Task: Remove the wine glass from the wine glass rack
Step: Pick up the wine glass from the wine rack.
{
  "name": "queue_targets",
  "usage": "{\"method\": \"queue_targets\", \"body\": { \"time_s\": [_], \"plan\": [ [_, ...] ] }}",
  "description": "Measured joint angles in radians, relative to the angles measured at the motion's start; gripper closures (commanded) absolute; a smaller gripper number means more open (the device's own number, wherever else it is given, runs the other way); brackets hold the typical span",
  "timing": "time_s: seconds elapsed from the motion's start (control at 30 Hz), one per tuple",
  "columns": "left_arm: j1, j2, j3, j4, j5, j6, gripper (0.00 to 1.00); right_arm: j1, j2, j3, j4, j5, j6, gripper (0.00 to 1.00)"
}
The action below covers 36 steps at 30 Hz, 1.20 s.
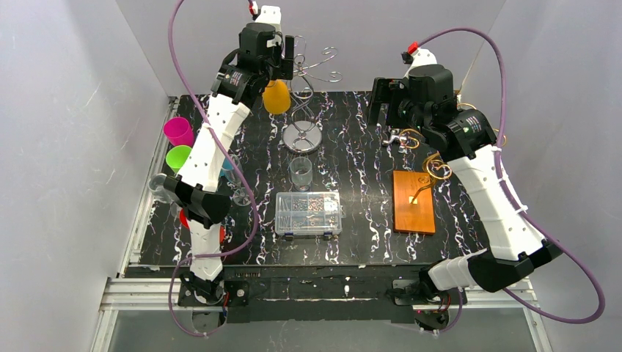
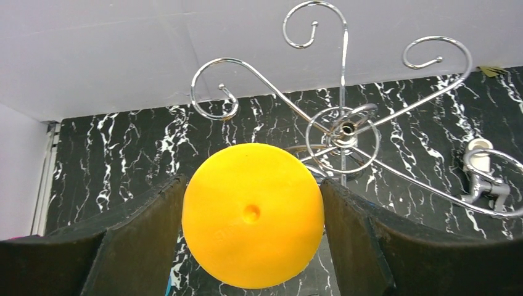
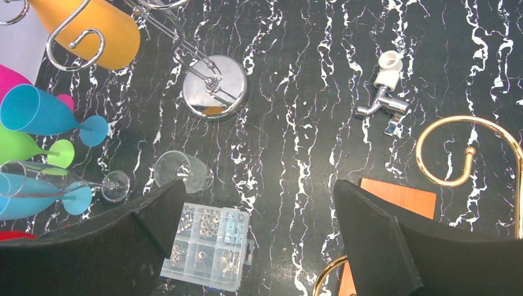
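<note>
We are seeing the yellow glass (image 2: 253,216) end-on, a round face with a small dimple, and the left gripper (image 2: 251,183) is clasping it, one dark finger (image 2: 142,240) touching each side. Just beyond the glass to its right, the chrome rack (image 2: 343,137) is spreading curled arms. Farther right of the glass a tap (image 2: 484,179) is lying on the marbled table (image 2: 123,160).

Just by the left side of the right pincer (image 3: 259,216) sits a clear box (image 3: 210,246) full of tiny metal bits. A small clear glass (image 3: 179,171) stands a bit ahead of it. Far off to the left lie coloured cups (image 3: 37,111). A little silver tap (image 3: 383,92) lies ahead on the right. An orange wood board (image 3: 401,194) and a gold curly wire (image 3: 469,148) are by the right side
</note>
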Motion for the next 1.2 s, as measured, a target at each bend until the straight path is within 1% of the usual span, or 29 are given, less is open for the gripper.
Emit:
{"method": "queue_targets", "body": {
  "time_s": [0.23,0.43,0.8,1.2],
  "plan": [
    [-0.001,0.000,-0.007,0.008,0.076,-0.003,0.59,0.000,0.000,0.000,0.000,0.000,0.000,0.00],
    [-0.006,0.000,-0.024,0.005,0.108,-0.003,0.59,0.000,0.000,0.000,0.000,0.000,0.000,0.00],
    [-0.030,-0.010,-0.051,-0.025,0.122,-0.017,0.60,0.000,0.000,0.000,0.000,-0.004,0.001,0.00],
    [-0.040,-0.112,-0.082,-0.089,0.103,-0.055,0.60,0.000,0.000,0.000,0.001,-0.078,0.018,0.00]
  ]
}}
